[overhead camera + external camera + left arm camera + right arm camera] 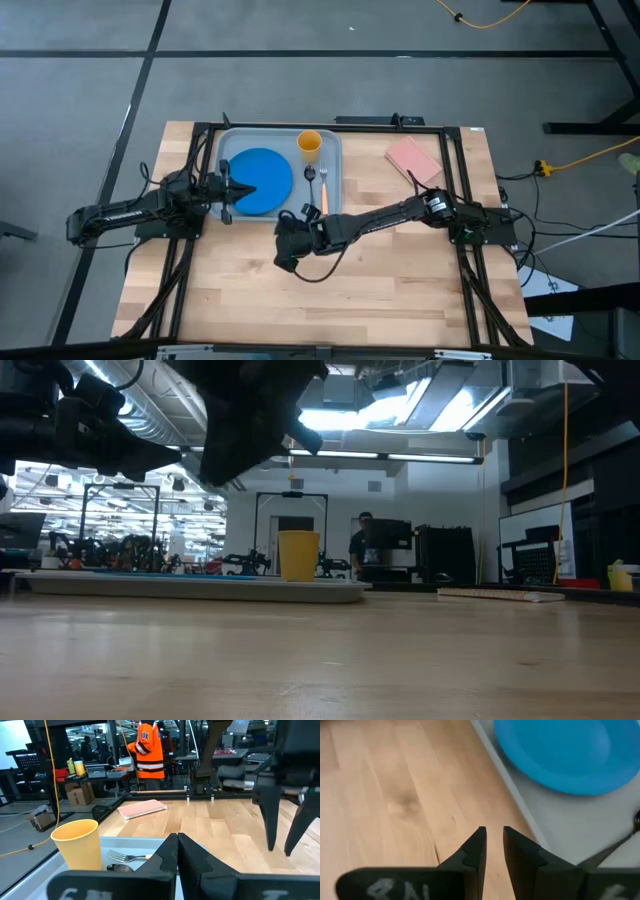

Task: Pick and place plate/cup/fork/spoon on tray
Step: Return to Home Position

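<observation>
The blue plate [262,180] lies flat in the left half of the grey-blue tray [335,190]. The yellow cup [310,143] stands upright at the tray's far right corner and shows in the left wrist view [80,845]. The dark spoon [310,178] and the orange-handled fork [323,185] lie side by side in the tray, right of the plate. My left gripper [232,187] is shut and empty over the plate's left edge. My right gripper [492,834] hangs narrowly open and empty above the bare table at the tray's near edge [288,222].
A pink pad [413,160] lies on the table right of the tray. The wooden table's near half [320,300] is bare. A black frame [455,200] runs round the work area. A person in an orange vest [150,750] stands in the room beyond.
</observation>
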Available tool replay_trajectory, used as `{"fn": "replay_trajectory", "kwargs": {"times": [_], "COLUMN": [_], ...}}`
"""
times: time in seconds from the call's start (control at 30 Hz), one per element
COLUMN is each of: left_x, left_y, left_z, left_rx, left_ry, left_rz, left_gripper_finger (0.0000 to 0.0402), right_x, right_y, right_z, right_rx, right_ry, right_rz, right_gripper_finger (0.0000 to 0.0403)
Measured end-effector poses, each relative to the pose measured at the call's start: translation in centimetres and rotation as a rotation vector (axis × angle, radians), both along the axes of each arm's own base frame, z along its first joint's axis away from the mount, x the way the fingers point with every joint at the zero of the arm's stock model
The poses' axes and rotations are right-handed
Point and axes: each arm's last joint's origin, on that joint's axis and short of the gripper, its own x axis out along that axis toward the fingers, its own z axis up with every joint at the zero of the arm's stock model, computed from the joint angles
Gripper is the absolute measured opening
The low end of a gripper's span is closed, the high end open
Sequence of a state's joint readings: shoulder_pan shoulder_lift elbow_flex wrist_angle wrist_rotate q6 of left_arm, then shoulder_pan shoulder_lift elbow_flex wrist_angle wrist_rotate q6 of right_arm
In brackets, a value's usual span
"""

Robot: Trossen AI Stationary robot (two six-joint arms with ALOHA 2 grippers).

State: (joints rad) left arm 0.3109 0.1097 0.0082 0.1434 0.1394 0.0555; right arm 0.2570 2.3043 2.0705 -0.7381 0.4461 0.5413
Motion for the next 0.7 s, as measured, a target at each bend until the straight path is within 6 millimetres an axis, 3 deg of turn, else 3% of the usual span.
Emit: {"fn": "replay_trajectory", "kwargs": {"times": [0.2,0.3,0.5,0.6,0.7], "left_x": [0.0,0.0,0.0,0.0,0.0], "left_y": [0.0,0.0,0.0,0.0,0.0], "left_z": [0.0,0.0,0.0,0.0,0.0], "left_rx": [0.000,0.000,0.000,0.000,0.000], "left_ry": [0.000,0.000,0.000,0.000,0.000], "left_rz": [0.000,0.000,0.000,0.000,0.000], "left_gripper_finger": [0.0000,0.0000,0.0000,0.0000,0.0000], "right_x": [-0.8,-1.5,-2.4,-4.4,-7.6], "right_y": [1.3,2.1,3.1,2.8,2.0], "right_z": [-2.5,-5.0,-8.2,-9.6,-9.1], "right_rx": [0.030,0.069,0.205,0.241,0.285], "right_ry": [0.034,0.052,-0.052,-0.056,-0.092], "right_rz": [-0.004,-0.008,0.135,0.151,0.118], "right_gripper_finger": [0.0069,0.0069,0.0069,0.0069,0.0069]}}
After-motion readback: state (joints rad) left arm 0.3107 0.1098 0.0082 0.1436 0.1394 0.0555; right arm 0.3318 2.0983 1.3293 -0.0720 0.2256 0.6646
